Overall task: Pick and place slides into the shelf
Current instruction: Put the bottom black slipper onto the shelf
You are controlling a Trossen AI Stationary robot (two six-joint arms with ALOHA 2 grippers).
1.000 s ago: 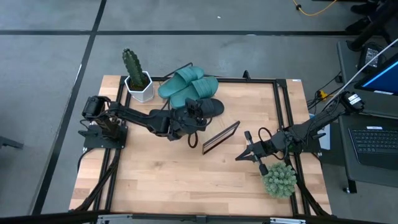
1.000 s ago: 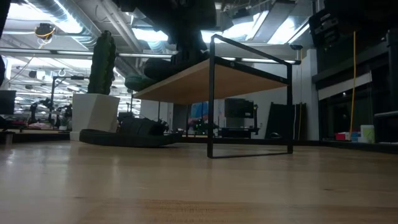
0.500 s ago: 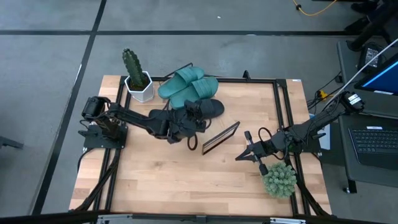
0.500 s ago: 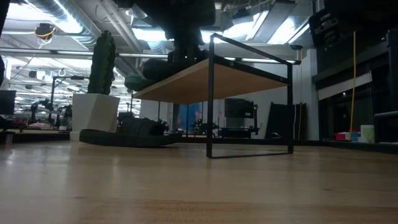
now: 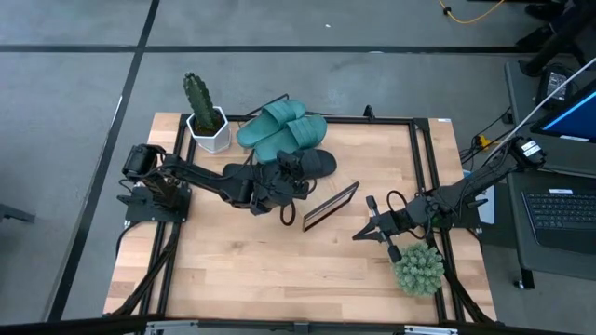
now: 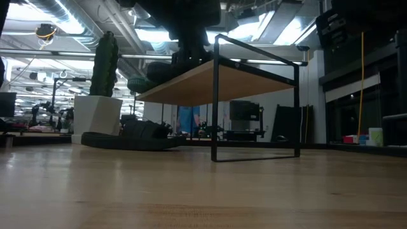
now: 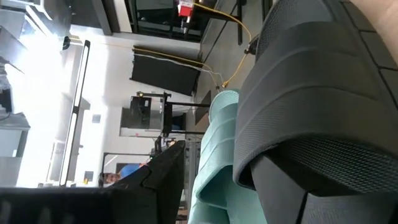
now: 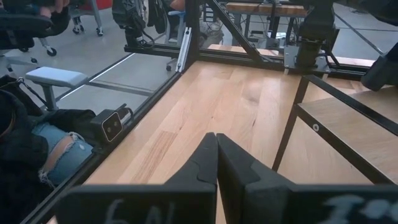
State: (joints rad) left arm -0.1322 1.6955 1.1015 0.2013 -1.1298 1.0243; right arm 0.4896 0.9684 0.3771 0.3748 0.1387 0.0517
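A teal pair of slides (image 5: 279, 126) lies on the far left part of the shelf (image 6: 222, 79), whose end frame (image 5: 331, 203) stands mid-table. A black slide (image 5: 315, 163) lies beside the pair on the plank. My left gripper (image 5: 294, 171) is at its heel side, open. In the left wrist view the gap between the fingers shows the black slide's strap, with a teal slide (image 7: 214, 155) beyond. Another black slide (image 6: 130, 138) lies on the table by the cactus pot. My right gripper (image 5: 358, 233) waits shut near the table's right side. My left gripper reaches nearly level from the table's left. One finger (image 7: 280, 193) lies under the black slide's wide ribbed strap (image 7: 298, 93), against its inner side. The other finger (image 7: 155, 180) stays outside, and nothing is pinched between them. The slide rests on the shelf's plank.
A cactus in a white pot (image 5: 207, 116) stands at the far left corner. A green spiky plant (image 5: 417, 268) sits near the right gripper. The near half of the table (image 5: 261, 270) is bare wood. A black frame (image 5: 426, 177) runs along the right edge.
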